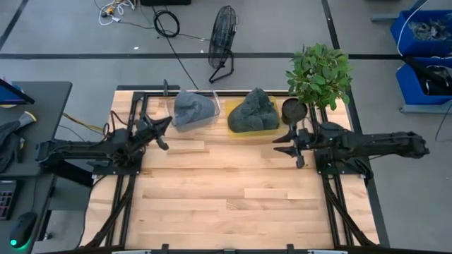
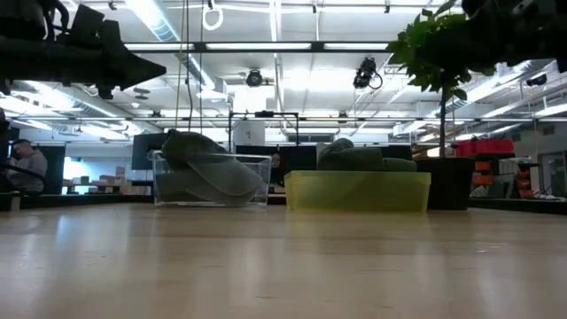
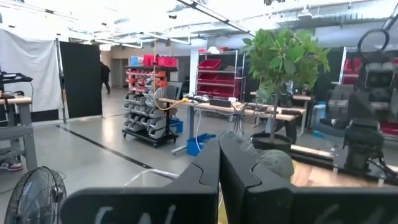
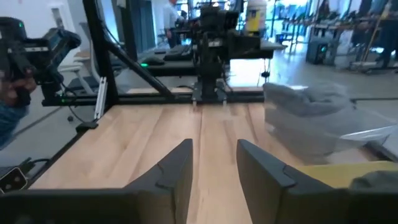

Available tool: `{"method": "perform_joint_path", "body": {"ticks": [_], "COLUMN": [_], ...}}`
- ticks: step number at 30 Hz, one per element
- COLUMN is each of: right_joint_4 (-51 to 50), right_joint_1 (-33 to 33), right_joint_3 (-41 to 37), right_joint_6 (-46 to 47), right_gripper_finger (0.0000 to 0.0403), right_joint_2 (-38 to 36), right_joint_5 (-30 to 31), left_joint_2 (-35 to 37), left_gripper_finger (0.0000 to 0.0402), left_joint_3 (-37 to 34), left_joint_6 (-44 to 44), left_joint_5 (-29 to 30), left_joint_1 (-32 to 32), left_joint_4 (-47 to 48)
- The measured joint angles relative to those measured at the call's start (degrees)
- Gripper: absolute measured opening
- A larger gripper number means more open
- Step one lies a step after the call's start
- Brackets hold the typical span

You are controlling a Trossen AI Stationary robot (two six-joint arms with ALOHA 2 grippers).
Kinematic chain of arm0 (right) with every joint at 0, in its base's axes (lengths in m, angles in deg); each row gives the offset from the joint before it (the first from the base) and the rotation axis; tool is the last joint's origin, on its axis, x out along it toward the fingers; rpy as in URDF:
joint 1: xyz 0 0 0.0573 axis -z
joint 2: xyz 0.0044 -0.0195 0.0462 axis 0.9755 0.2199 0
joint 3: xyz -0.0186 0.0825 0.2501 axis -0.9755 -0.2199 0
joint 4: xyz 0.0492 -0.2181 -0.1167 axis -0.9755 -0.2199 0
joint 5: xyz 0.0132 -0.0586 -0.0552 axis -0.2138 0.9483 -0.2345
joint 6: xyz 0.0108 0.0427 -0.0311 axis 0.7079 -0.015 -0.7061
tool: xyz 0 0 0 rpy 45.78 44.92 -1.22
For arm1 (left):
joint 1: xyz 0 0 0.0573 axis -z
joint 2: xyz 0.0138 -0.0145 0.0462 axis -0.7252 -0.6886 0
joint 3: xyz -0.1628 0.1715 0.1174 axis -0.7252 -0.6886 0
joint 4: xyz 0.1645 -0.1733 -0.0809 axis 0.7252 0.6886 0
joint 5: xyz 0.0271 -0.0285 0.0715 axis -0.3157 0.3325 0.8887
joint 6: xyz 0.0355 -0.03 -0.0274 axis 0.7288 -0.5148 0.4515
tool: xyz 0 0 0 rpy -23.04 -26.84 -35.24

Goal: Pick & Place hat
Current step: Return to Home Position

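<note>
High view
Left hand (image 1: 162, 132): over the left part of the table (image 1: 233, 194), holding nothing.
Right hand (image 1: 287, 145): over the right part of the table, facing the left hand, holding nothing.
Clear bin (image 1: 216, 113): just past the left hand's fingertips, at the far edge; the gray caps (image 1: 192, 107) lie in it.
Yellow bin (image 1: 232, 128): between the hands, nearer the right hand; a dark cap (image 1: 253, 113) fills it.
Plant (image 1: 319, 74): beyond the right hand.

Low view
Bins: clear bin (image 2: 159, 182) and yellow bin (image 2: 354, 191) stand side by side, below the raised arms.

Left wrist view
Left hand (image 3: 219, 148): fingers pressed together, nothing between them.

Right wrist view
Right hand (image 4: 214, 152): fingers apart, only bare table between them.
Gray caps (image 4: 305, 101): in the clear bin (image 4: 326, 134), ahead of this hand and off to one side.
</note>
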Motion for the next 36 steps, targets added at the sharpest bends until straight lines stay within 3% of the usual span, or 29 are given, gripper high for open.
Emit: {"method": "perform_joint_path", "body": {"ticks": [5,12,15,22,26,32,36], "right_joint_4": [-4.43,2.97,5.97,2.52,-0.81,-8.81,-8.74], "right_joint_1": [-0.01,-0.04,-0.04,-0.04,-0.04,0.1,0.09], "right_joint_3": [-1.42,-11.19,-14.03,-13.86,-13.84,-13.86,-13.77], "right_joint_6": [-0.08,0.6,1.89,-0.62,5.67,10.85,10.18], "right_gripper_finger": [0.013,0.013,0.013,0.013,0.013,0.013,0.013], "right_joint_2": [-7.95,-16.11,-18.55,-20.58,-20.58,-20.32,-20.24], "right_joint_5": [1.08,0.57,0.67,3.23,9.75,27.54,27.6], "left_joint_2": [-0.09,-0.12,-0.12,-0.12,-0.15,-0.12,-0.15], "left_gripper_finger": [0.0003,0.0003,0.0003,0.0003,0.0003,0.0003,0.0003], "left_joint_3": [-0.43,-0.45,-0.47,-0.52,-0.52,-0.54,-0.54], "left_joint_6": [-1.34,-0.47,-0.95,-6.9,-6.94,-7.1,-7.35], "left_joint_5": [-0.04,-0.05,-0.08,-2.13,-2.57,-2.57,-2.55], "left_joint_1": [0.01,0.03,0.03,0.03,0.03,0.03,0.03], "left_joint_4": [0.77,0.92,1.04,4.27,6.02,11.18,16.04]}}
